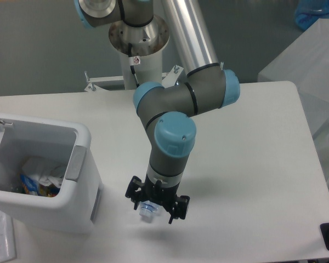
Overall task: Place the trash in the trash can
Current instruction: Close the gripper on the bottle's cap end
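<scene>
1. Hand (pixel 157 201), lower centre of frame: fingers spread wide, above the crushed plastic bottle (pixel 148 210) on the desk (pixel 252 164); nothing gripped yet.
2. Bottle likely light, springy, slippery; grip across the flattened body.
3. Trash can (pixel 38 170) at left, wrappers inside.

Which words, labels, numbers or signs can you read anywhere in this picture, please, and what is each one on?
None can be read.
Small white and red sticker on the robot's white base column: too small to read.
Colourful printed wrappers inside the boxy white plastic trash can: print too blurred to read.
Crushed clear plastic bottle under the end effector: no label legible.
</scene>
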Available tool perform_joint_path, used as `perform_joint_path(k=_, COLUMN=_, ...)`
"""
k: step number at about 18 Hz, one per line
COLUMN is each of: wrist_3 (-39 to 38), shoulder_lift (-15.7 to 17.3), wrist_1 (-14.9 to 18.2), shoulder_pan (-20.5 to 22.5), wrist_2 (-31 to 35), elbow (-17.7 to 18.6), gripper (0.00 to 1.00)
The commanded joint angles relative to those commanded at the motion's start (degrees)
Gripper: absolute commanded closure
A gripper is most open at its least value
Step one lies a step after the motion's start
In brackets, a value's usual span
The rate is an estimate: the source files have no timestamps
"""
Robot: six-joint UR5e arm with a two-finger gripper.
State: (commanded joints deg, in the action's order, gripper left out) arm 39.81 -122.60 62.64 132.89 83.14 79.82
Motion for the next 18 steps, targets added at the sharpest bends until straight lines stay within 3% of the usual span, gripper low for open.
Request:
perform_joint_path(k=2, wrist_3=-0.79, shoulder_lift=-2.37, wrist_1=3.79, shoulder_pan=-0.88, wrist_2=0.1, elbow=-3.17, gripper=0.0)
perform_joint_path(k=5, wrist_3=-0.97, shoulder_lift=-3.96, wrist_1=7.84, shoulder_pan=-1.58, wrist_2=0.18, elbow=-4.85, gripper=0.0)
perform_joint_path(k=11, wrist_3=-3.77, shoulder_lift=-6.51, wrist_1=8.11, shoulder_pan=-3.96, wrist_2=4.31, elbow=-4.85, gripper=0.01)
perform_joint_path(k=14, wrist_3=-4.92, shoulder_lift=-7.3, wrist_1=7.85, shoulder_pan=-4.66, wrist_2=4.58, elbow=-4.94, gripper=0.07)
perform_joint_path(k=18, wrist_3=-5.27, shoulder_lift=-8.36, wrist_1=7.58, shoulder_pan=-5.62, wrist_2=7.64, elbow=-5.02, gripper=0.08)
